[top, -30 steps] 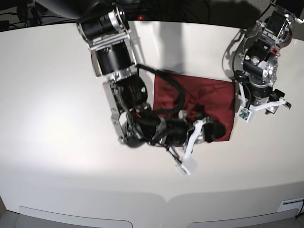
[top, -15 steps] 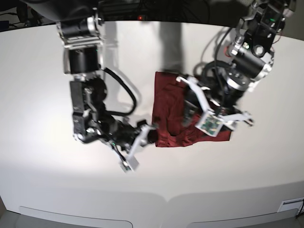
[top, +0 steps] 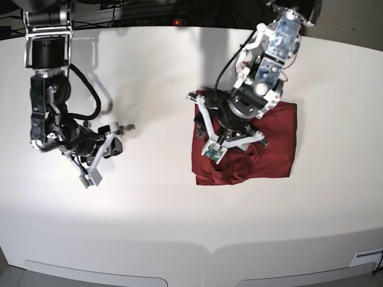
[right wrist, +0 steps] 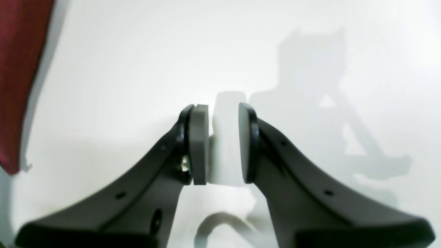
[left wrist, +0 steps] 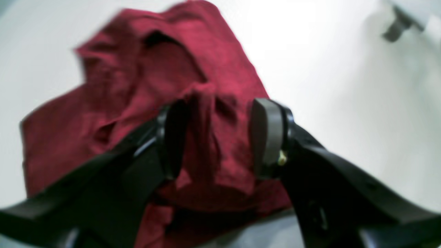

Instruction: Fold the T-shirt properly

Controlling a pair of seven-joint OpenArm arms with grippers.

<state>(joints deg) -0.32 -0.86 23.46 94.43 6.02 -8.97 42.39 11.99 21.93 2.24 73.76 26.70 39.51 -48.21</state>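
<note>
Bunching below left claw (left wrist: 215, 137) pads | T-shirt (left wrist: 144, 113) | not gripped, blurred

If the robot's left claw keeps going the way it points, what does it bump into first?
The T-shirt. The left gripper points down at the crumpled dark red cloth, and a raised fold still lies below its open jaws. The table lies under the cloth. The wrist picture is blurry, so whether the pads touch the fabric yet is unclear.

Robotics lab or test bench, plain white curved table (top: 179, 239) under bright light, two black robot arms mounted at the far edge, dark cables and equipment behind
</note>
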